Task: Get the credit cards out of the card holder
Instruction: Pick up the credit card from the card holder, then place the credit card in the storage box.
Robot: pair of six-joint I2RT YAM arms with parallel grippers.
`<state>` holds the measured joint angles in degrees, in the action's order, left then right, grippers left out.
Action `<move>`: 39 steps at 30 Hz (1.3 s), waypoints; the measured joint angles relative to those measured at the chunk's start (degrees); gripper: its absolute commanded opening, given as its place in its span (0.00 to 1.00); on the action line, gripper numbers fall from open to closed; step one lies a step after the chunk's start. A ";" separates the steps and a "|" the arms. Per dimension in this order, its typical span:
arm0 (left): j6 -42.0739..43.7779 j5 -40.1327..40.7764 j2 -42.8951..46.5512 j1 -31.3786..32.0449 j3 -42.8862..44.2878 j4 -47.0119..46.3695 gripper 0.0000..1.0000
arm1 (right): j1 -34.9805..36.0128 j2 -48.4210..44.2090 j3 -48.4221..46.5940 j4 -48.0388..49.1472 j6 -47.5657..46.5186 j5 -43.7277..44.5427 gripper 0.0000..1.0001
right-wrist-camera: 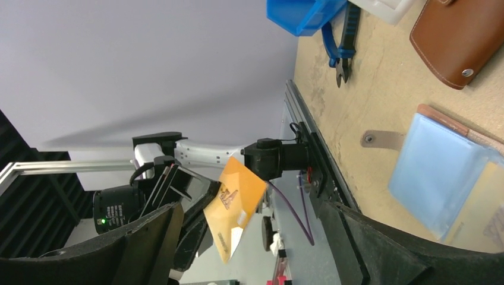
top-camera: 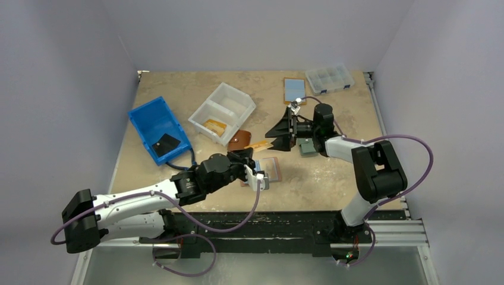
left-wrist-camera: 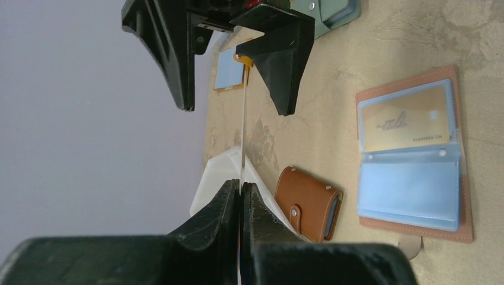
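Observation:
The tan card holder (top-camera: pixel 271 169) lies open on the table. In the left wrist view (left-wrist-camera: pixel 416 155) a gold card (left-wrist-camera: pixel 409 119) sits in its upper sleeve, above light-blue sleeves (left-wrist-camera: pixel 410 189). My left gripper (top-camera: pixel 254 153) is shut on an orange-gold card (top-camera: pixel 260 144), held above the table and seen edge-on between its jaws (left-wrist-camera: pixel 241 185). My right gripper (top-camera: pixel 276 138) is open and faces that card. The card (right-wrist-camera: pixel 235 202) hangs in front of the right gripper's spread fingers (right-wrist-camera: pixel 148 243) without touching them. The holder also shows in the right wrist view (right-wrist-camera: pixel 443 172).
A closed brown wallet (top-camera: pixel 239 140) lies beside the holder. A light-blue card on a tan panel (top-camera: pixel 293 89) and a clear organiser box (top-camera: pixel 328 78) are at the back. A white bin (top-camera: pixel 221 111), a blue bin (top-camera: pixel 159 129) and pliers (right-wrist-camera: pixel 342 44) are to the left.

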<state>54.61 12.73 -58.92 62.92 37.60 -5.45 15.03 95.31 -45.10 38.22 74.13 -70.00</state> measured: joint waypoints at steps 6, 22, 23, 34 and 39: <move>0.07 -0.02 -3.69 0.17 0.00 -1.38 0.00 | 3.02 0.00 0.00 0.02 0.13 -0.04 0.77; -6.56 0.20 -4.24 0.17 1.14 0.66 0.72 | 3.80 0.04 0.33 5.14 1.36 -0.04 0.00; -8.55 0.42 -4.26 0.17 1.55 1.38 0.79 | 3.80 0.17 0.31 5.73 1.18 -0.07 0.00; -39.32 -2.25 2.03 -11.28 6.56 12.74 0.98 | 4.81 11.02 -17.35 -2.60 -13.92 3.10 0.00; -46.75 -4.39 5.16 -18.47 9.01 16.44 0.98 | 9.92 12.52 -38.47 -30.58 -42.01 17.14 0.00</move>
<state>7.86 8.34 -53.76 44.45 46.61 10.98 24.95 107.83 -83.57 7.64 32.12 -52.86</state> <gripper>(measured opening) 0.984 0.028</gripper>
